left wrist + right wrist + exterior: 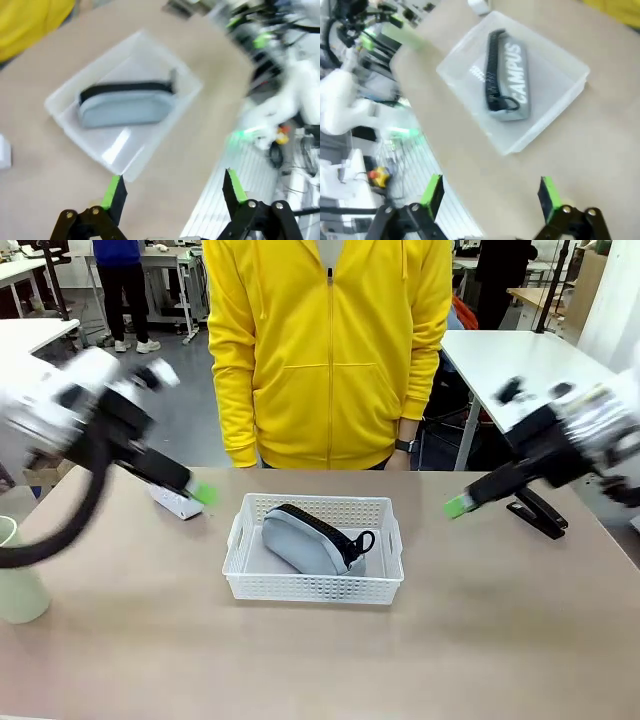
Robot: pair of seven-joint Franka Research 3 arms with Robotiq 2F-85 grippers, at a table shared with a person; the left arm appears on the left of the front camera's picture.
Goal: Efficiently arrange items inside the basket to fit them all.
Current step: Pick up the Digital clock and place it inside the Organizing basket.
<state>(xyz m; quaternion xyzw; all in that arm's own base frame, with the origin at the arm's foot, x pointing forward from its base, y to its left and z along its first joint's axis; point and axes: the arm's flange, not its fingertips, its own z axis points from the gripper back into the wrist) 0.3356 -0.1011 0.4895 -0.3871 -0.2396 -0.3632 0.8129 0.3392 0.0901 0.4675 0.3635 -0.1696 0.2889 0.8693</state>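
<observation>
Basket [315, 587]: sitting mid-table, holding the grey pouch [305, 538].
Left gripper [200, 493]: hanging open, empty, beside the white box [175, 502].
Right gripper [458, 506]: hanging open, empty, near the black stapler [538, 512].

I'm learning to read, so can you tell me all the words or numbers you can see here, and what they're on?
"CAMPUS": big white letters on the side of the pouch, which lies in the basket.
No other words or numbers can be made out.
</observation>
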